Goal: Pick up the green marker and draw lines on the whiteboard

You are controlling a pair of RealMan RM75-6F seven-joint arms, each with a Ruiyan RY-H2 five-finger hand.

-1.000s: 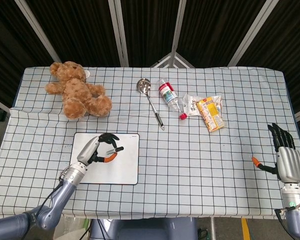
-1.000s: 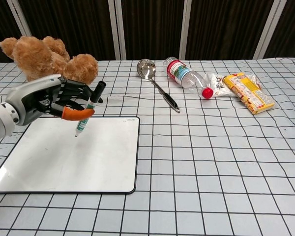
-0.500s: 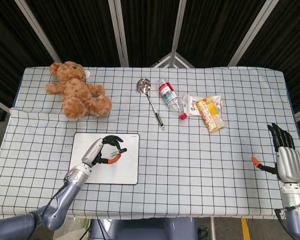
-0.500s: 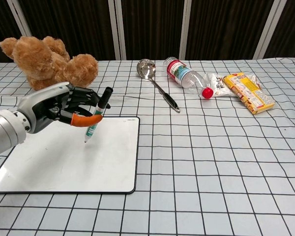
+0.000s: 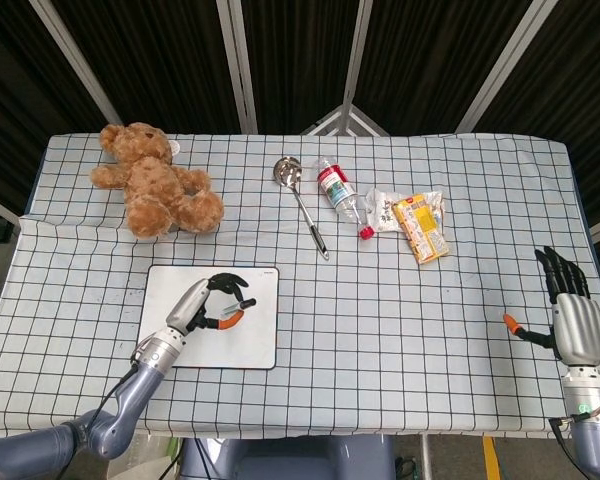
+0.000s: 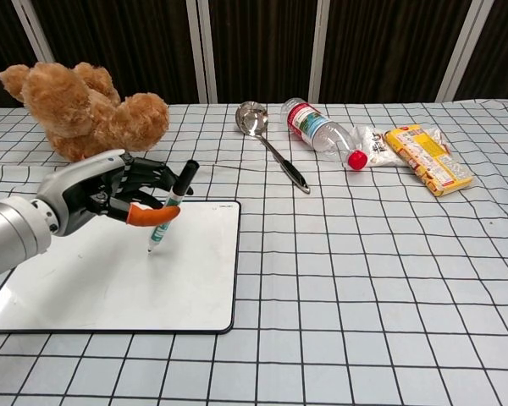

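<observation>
The left hand pinches the slim green marker tip-down, tilted for drawing, over the flat white rectangular whiteboard.

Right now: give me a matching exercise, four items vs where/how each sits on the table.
Things:
1. green marker
2. teddy bear
3. ladle
4. right hand

States:
A. lying between the bear and the bottle
B. open, hovering at the table's far right edge
C. pinched in the left hand, tip over the whiteboard
D. slumped behind the whiteboard

Pairs: 1-C, 2-D, 3-A, 4-B
</observation>
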